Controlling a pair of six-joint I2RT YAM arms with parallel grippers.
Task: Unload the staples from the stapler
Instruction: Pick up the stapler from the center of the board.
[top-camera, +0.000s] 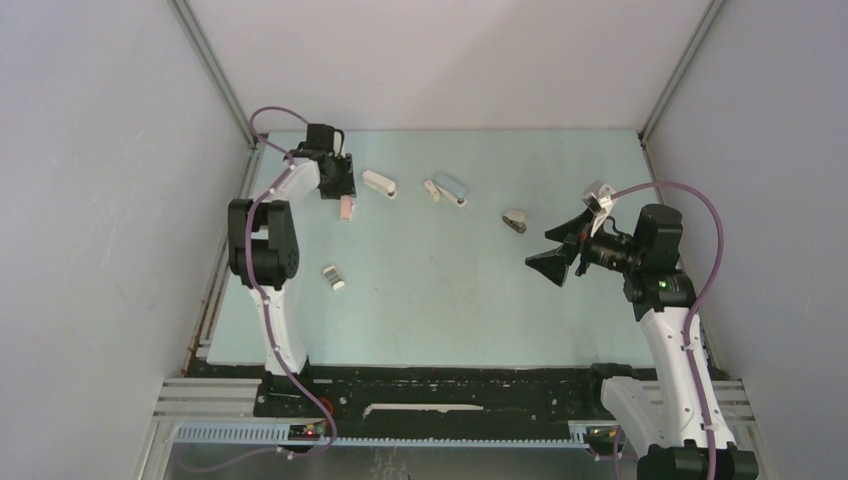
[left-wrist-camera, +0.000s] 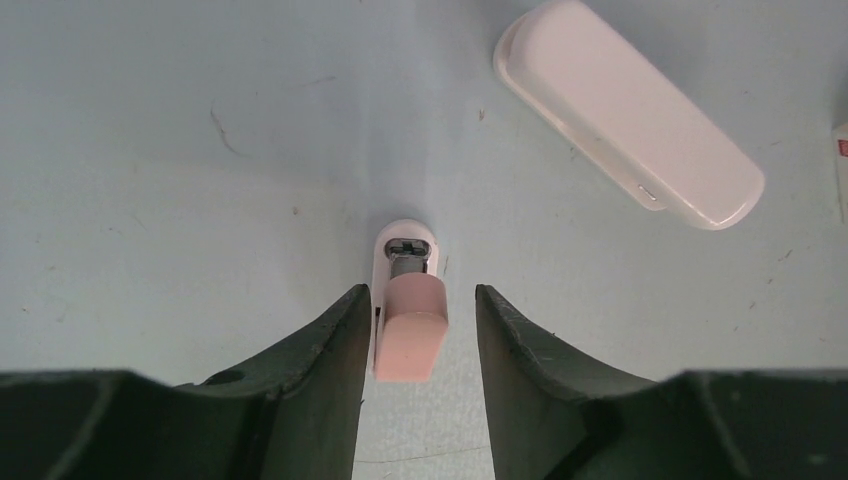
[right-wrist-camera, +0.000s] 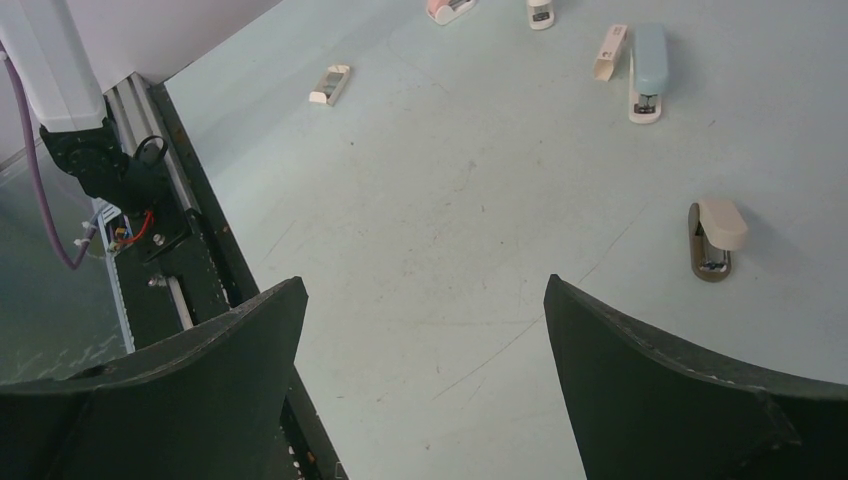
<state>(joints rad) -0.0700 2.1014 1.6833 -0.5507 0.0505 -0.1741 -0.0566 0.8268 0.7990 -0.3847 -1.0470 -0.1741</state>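
A small pink stapler (left-wrist-camera: 410, 335) with a white base lies on the pale table, its metal channel showing at the far end. My left gripper (left-wrist-camera: 422, 292) is open, with its fingers on either side of the stapler; the left finger is close against the base and a gap shows on the right. From above, the left gripper (top-camera: 340, 192) is at the far left over this stapler (top-camera: 346, 208). My right gripper (top-camera: 537, 249) is open and empty, held above the table (right-wrist-camera: 425, 283). No loose staples show.
A white stapler (left-wrist-camera: 630, 110) lies close by (top-camera: 380, 184). A blue stapler (top-camera: 450, 187) with a pale block (right-wrist-camera: 610, 50) beside it, a small beige stapler (top-camera: 515, 221) and a small white block (top-camera: 333, 277) also lie on the table. Walls enclose the back and sides.
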